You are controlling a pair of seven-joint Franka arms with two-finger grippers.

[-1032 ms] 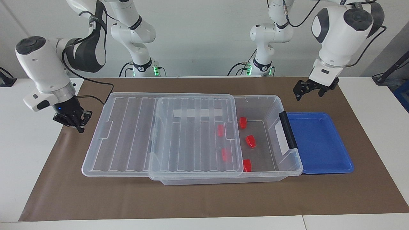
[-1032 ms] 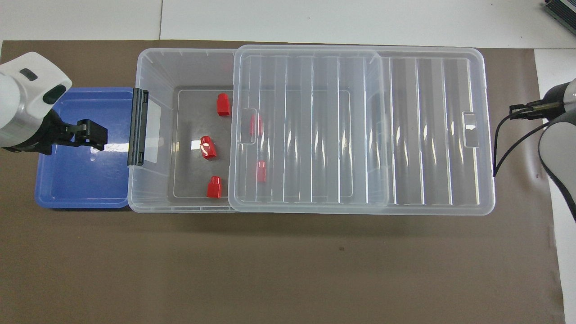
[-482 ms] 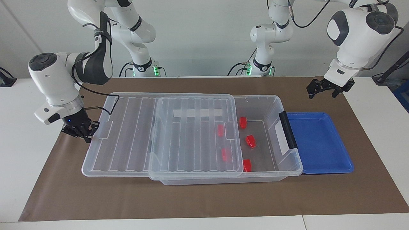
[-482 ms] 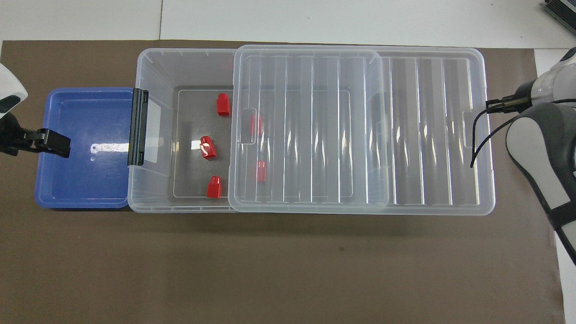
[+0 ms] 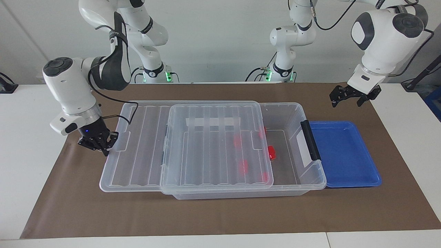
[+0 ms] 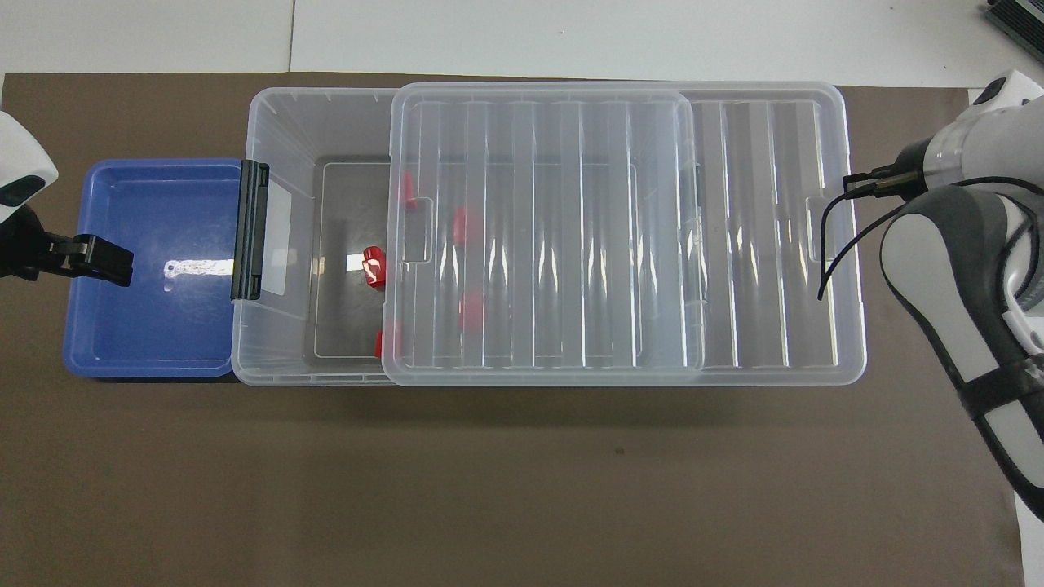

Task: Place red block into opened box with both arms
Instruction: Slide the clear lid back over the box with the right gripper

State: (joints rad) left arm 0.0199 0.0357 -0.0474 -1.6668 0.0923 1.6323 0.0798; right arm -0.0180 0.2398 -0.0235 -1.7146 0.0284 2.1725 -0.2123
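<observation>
The clear box (image 5: pixel 311 175) lies lengthwise on the brown mat, its ribbed lid (image 5: pixel 213 144) slid partway over it. One red block (image 5: pixel 272 152) (image 6: pixel 374 267) lies uncovered on the box floor. Several more red blocks show through the lid (image 6: pixel 620 236), one of them (image 6: pixel 462 226) under its edge. My right gripper (image 5: pixel 98 144) is shut and low, its tip against the lid's end toward the right arm's end of the table. My left gripper (image 5: pixel 350 96) (image 6: pixel 114 265) hangs open and holds nothing, over the blue tray.
An empty blue tray (image 5: pixel 344 155) (image 6: pixel 147 269) touches the box's end with the black handle (image 5: pixel 310 139), toward the left arm's end of the table. The brown mat (image 5: pixel 220 213) runs wide on the side toward the robots. White tabletop borders it.
My right gripper moved in against the lid's end and slid the lid toward the handle end, covering more red blocks. My left gripper drew back a little over the tray, then held still.
</observation>
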